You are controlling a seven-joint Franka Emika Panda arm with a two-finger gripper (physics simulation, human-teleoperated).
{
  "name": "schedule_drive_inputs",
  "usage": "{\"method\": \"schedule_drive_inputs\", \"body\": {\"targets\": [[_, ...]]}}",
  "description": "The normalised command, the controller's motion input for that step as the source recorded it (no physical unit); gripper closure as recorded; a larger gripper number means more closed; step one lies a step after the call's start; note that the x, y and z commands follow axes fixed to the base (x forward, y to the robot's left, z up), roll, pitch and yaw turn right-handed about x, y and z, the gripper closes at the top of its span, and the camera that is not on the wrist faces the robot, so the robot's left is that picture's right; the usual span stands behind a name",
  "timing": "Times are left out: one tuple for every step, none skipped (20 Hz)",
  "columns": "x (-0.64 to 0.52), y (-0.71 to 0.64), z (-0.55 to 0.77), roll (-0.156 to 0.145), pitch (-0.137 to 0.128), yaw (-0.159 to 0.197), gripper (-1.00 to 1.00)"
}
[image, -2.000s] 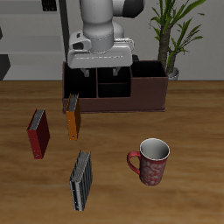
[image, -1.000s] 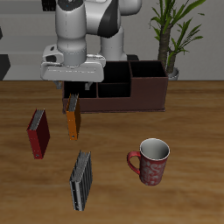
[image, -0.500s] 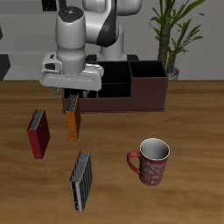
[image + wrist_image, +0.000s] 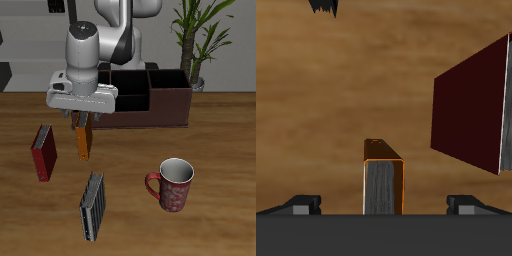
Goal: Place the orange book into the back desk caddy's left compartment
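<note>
The orange book (image 4: 82,142) stands on its edge on the table, just in front of the back desk caddy (image 4: 150,104). My gripper (image 4: 84,123) hangs right above the book, open and empty, with one finger to each side of its top edge. In the wrist view the book's pale page edge (image 4: 383,182) is centred between the two fingertips (image 4: 301,204), and my gripper (image 4: 383,206) is apart from it. One full-depth end section of the caddy (image 4: 169,82) shows. The caddy's other end is hidden behind my arm, so I cannot tell which is the left compartment.
A dark red book (image 4: 42,152) stands beside the orange one and also shows in the wrist view (image 4: 471,105). A grey-and-black striped book (image 4: 92,205) lies nearer the front edge. A red mug (image 4: 172,185) stands in front of the caddy. A potted plant (image 4: 200,40) is behind it.
My gripper has moved from above the caddy sideways and down until it hangs over the orange book. The books, mug and caddy have not moved.
</note>
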Motion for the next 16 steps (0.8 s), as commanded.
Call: {"method": "schedule_drive_inputs", "body": {"targets": [[0.01, -0.01, -0.39, -0.009, 0.001, -0.046, -1.00], [0.05, 0.02, -0.34, 0.005, 0.049, -0.015, -1.00], [0.04, -0.06, -0.25, -0.064, -0.011, -0.013, -1.00], [0.06, 0.04, -0.29, -0.009, 0.023, -0.021, -1.00], [0.08, 0.06, -0.30, 0.083, 0.062, -0.016, -1.00], [-0.04, 0.04, 0.01, 0.000, 0.000, 0.000, -1.00], [0.16, 0.19, -0.46, 0.045, -0.019, 0.114, -1.00], [-0.07, 0.06, 0.00, 0.000, 0.000, 0.000, -1.00], [0.11, -0.08, -0.28, -0.068, 0.095, -0.161, 1.00], [-0.02, 0.19, -0.10, 0.083, -0.009, 0.033, 1.00], [0.00, 0.09, -0.07, 0.054, 0.005, 0.042, 1.00], [0.05, -0.15, -0.10, -0.036, 0.012, -0.061, 1.00], [0.06, -0.03, -0.11, 0.024, 0.011, 0.008, 1.00], [0.11, -0.18, -0.16, 0.001, 0.026, -0.010, 1.00], [0.07, -0.11, -0.08, -0.027, 0.033, -0.044, 1.00], [0.10, -0.12, -0.10, 0.019, 0.028, -0.005, 1.00]]}}
